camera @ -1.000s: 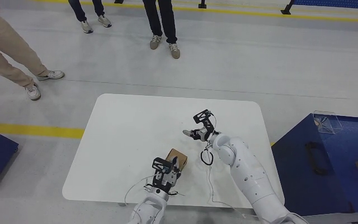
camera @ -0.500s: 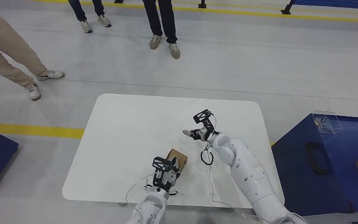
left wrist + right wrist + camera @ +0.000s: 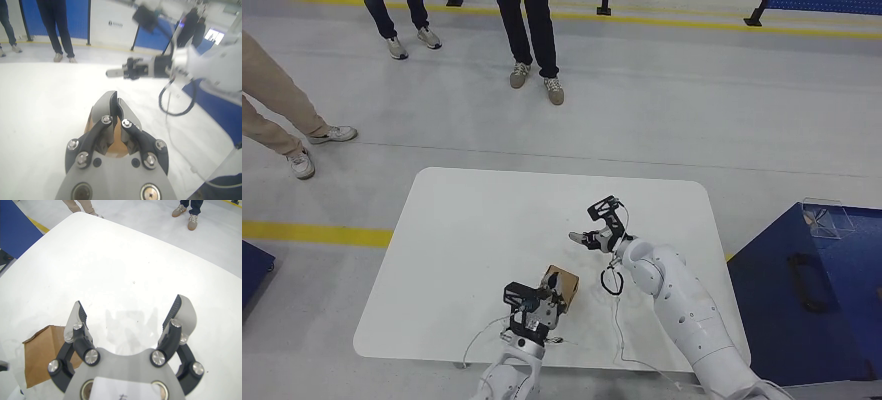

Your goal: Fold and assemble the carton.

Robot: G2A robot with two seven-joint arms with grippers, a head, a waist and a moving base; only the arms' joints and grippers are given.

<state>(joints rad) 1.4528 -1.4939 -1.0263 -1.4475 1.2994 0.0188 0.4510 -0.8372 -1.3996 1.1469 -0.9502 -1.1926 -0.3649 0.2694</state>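
A brown cardboard carton point(image 3: 562, 282) lies near the front edge of the white table point(image 3: 472, 230). My left gripper point(image 3: 545, 299) sits right at the carton's near side, and in the left wrist view the left gripper point(image 3: 115, 100) is shut, its fingertips reaching past the cardboard point(image 3: 115, 132) that shows underneath. I cannot tell whether they pinch any flap. My right gripper point(image 3: 587, 240) hangs open over bare table beyond the carton. The right wrist view shows the right gripper point(image 3: 128, 306) with nothing between its fingers and the carton point(image 3: 45, 347) off to one side.
A black cable loop point(image 3: 612, 281) hangs from the right arm close to the carton. A blue cabinet point(image 3: 812, 290) stands beside the table's right end. Several people's feet point(image 3: 537, 80) stand on the floor past the far edge.
My left gripper has risen a little and turned slightly. The right arm has stayed put.
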